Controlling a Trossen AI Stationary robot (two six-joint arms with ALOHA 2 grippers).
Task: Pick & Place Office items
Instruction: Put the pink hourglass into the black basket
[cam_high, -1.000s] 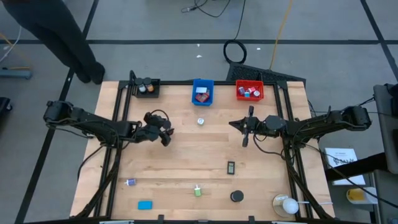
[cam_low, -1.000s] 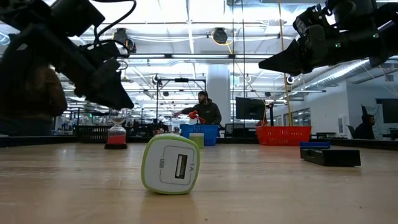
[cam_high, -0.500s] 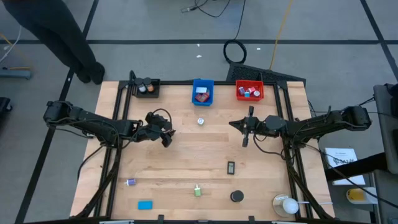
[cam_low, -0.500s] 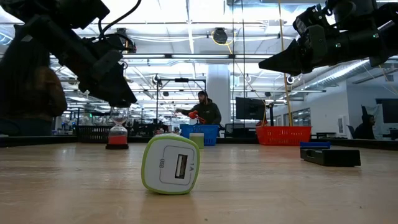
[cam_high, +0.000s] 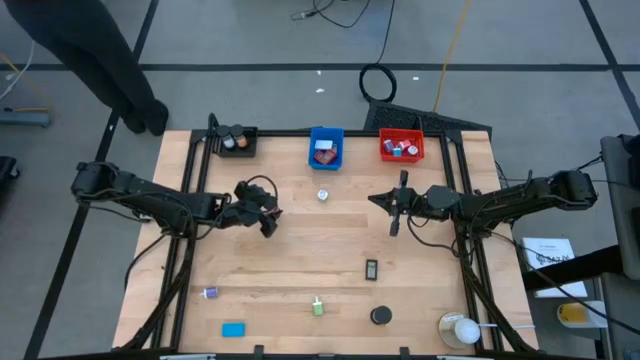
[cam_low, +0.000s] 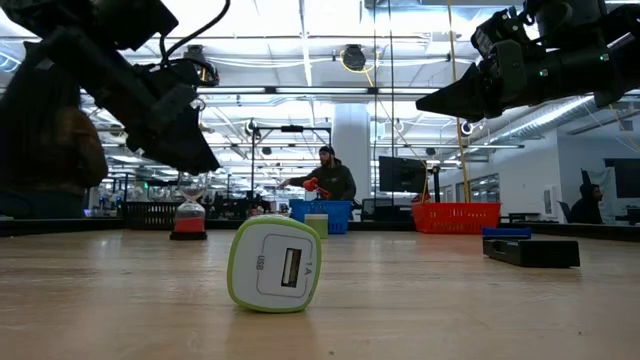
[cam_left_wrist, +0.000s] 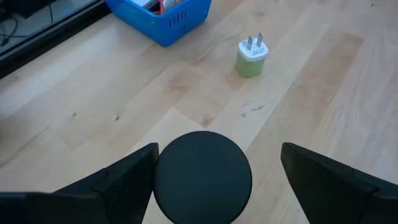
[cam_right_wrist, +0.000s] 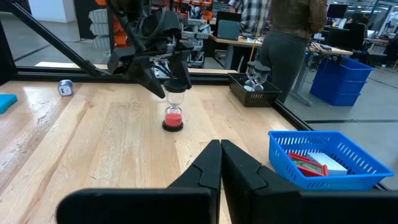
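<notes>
An hourglass (cam_right_wrist: 173, 115) with red sand and black end caps stands upright on its lower cap on the table's left half. My left gripper (cam_high: 268, 218) hangs over it, open, slanting down, with one finger on each side of the black top cap (cam_left_wrist: 202, 177). My right gripper (cam_high: 374, 200) is shut and held level above the table's right half, pointing toward the left arm with nothing in it. Other office items lie loose: a green plug charger (cam_left_wrist: 251, 57) near the blue bin, and a second green charger (cam_low: 275, 265) near the front edge. My left gripper's fingers stand either side of the hourglass's top cap, coming from above at a slant. One finger (cam_left_wrist: 134, 177) lies right beside the cap's rim (cam_left_wrist: 159, 174); whether it touches, I cannot tell. The other finger (cam_left_wrist: 323, 180) stands well apart. The hourglass rests on the table.
A black bin (cam_high: 235, 141), a blue bin (cam_high: 325, 147) and a red bin (cam_high: 401, 146) line the far edge. Near the front lie a black block (cam_high: 371, 268), a black disc (cam_high: 380, 316), a blue block (cam_high: 233, 329) and a small roll (cam_high: 209, 293). A white object in a clear holder (cam_high: 460, 330) sits front right.
</notes>
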